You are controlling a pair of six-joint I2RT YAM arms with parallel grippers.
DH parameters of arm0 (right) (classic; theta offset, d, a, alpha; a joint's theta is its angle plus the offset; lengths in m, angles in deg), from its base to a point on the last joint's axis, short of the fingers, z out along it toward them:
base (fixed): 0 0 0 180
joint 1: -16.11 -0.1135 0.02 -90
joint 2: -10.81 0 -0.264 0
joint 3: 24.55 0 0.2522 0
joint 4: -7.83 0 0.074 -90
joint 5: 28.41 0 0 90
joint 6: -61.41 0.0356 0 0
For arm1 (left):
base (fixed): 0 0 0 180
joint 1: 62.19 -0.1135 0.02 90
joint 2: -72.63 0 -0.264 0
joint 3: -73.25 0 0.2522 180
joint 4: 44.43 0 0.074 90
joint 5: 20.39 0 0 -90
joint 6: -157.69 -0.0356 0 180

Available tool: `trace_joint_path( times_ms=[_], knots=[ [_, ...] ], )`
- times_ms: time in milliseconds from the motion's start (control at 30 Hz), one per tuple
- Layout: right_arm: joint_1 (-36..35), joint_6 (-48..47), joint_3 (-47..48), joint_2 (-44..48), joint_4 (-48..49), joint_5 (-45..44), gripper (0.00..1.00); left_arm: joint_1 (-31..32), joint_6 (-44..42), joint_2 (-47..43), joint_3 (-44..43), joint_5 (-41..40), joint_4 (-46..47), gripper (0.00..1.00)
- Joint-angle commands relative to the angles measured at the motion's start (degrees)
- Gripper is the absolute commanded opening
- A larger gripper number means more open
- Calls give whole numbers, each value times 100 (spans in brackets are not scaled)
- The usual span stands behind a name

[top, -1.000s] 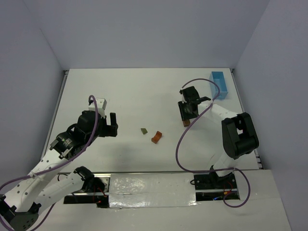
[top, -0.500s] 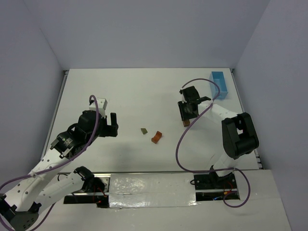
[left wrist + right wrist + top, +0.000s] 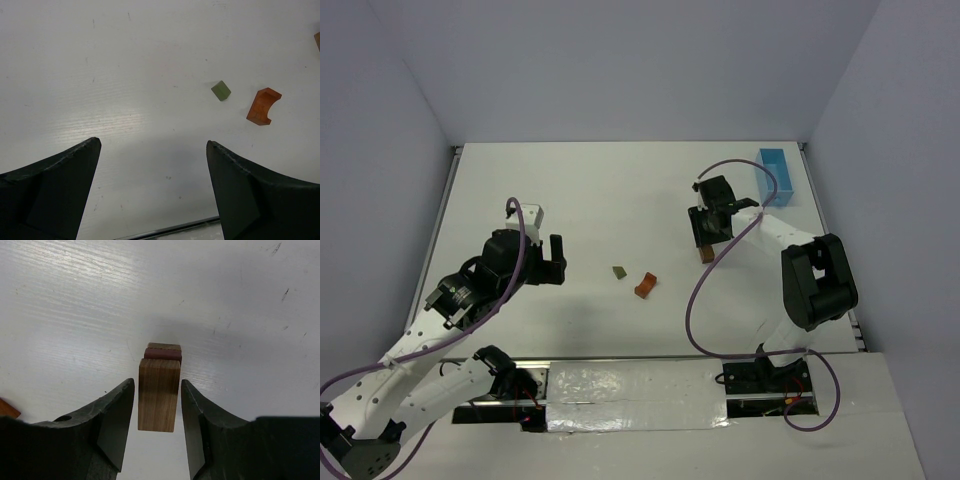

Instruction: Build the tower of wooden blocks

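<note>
Underneath, the wood block tower shows only slivers of lower blocks.

The cube block lies mid-table, the arch block just right of it and nearer. The stacked blocks stand farther right, the tray in the far right corner

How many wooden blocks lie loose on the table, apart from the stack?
2: the olive-green block near the middle of the table, and the orange arch block just right of it. Others could be hidden.
</note>
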Motion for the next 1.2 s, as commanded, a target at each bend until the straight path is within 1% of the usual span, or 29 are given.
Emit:
trace_joint_path(
  times_ms=[0, 667, 1167],
  knots=[
    [35, -59, 181, 63, 27, -47, 49, -14, -155, 24, 12, 21, 223, 99],
    [35, -111, 234, 28, -26, -162, 45, -14, -164, 24, 21, 57, 231, 99],
    [44, -173, 313, 2, -70, 32, 44, -14, -164, 24, 21, 57, 231, 100]
  ],
)
